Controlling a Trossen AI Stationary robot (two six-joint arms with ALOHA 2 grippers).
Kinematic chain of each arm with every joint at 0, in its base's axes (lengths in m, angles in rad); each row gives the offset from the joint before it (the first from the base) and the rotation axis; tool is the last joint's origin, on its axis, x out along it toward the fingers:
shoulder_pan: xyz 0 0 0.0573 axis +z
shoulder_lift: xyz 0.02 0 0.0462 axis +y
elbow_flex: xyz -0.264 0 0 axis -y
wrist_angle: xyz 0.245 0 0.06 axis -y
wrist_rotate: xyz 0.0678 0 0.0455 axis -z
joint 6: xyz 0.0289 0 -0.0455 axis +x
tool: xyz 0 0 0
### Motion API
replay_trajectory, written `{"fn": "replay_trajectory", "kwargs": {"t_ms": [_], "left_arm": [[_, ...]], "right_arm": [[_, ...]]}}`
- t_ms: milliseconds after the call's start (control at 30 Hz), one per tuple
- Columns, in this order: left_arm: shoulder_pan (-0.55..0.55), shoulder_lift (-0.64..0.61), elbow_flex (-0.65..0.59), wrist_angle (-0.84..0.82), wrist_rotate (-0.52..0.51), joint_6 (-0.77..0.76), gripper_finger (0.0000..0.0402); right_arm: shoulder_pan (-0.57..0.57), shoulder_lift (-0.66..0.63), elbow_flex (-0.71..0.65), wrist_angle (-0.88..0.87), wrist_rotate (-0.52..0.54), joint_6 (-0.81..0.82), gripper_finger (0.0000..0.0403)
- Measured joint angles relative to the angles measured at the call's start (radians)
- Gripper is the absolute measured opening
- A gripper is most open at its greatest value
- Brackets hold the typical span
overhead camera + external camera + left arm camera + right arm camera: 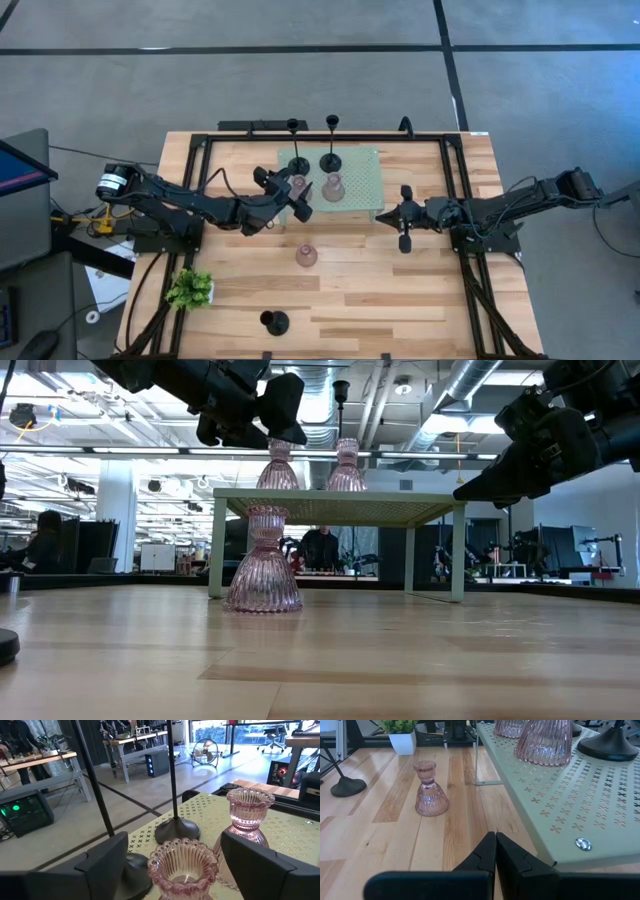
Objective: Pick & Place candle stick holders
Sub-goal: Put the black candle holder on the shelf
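Stand: I see the pale green perforated stand (358, 190) at the 12 o'clock side of the wooden table (420, 300), just past its middle.
Left gripper: my left gripper (291, 196) sits over the stand's 9 o'clock edge. Its fingers (102, 865) are spread wide on either side of a pink holder (182, 867) and, in the left wrist view, clear of the glass; nothing is held.
Pink holder under left gripper: it stands upright on the stand, at its 9 o'clock side.
Second pink holder: this one (332, 188) stands upright on the stand, just beside the first at its 3 o'clock.
Third pink holder: the third (306, 256) stands upright on the bare table, at 6 o'clock from the stand and well apart from both grippers.
Black holders on stand: one black holder (330, 160) stands on the stand at 12 o'clock from the second pink holder; another (296, 158) stands beside it at its 9 o'clock, near the stand's corner.
Third black holder: the remaining one (274, 321) stands on the table near the 6 o'clock edge.
Right gripper: my right gripper (405, 218) waits just off the stand's 3 o'clock edge, fingers pressed together and empty.
Plant: a small green plant (190, 290) in a white pot stands at the table's 8 o'clock corner.
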Motion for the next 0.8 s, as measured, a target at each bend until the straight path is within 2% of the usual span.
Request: {"fn": "replay_trajectory", "kwargs": {"t_ms": [133, 367, 467, 567, 800], "left_arm": [[-0.003, -0.024, 0.001, 0.008, 0.016, 0.000, 0.0329], [-0.047, -0.144, 0.001, 0.005, 0.133, 0.011, 0.0327], [-0.081, -0.200, 0.001, -0.001, 0.185, 0.091, 0.0321], [-0.122, -0.249, 0.001, -0.012, 0.196, 0.165, 0.0312], [-0.240, -0.335, 0.001, -0.183, 0.195, 0.182, 0.0278]], "right_arm": [[0.000, 0.000, 0.000, 0.000, 0.000, 0.000, 0.0001], [0.000, 0.000, 0.000, -0.004, 0.000, 0.000, 0.0001], [0.000, 0.000, 0.000, -0.004, 0.000, 0.000, 0.0001], [0.000, 0.000, 0.000, 0.001, 0.000, 0.000, 0.0001], [0.000, 0.000, 0.000, 0.009, -0.003, 0.000, 0.0001]]}}
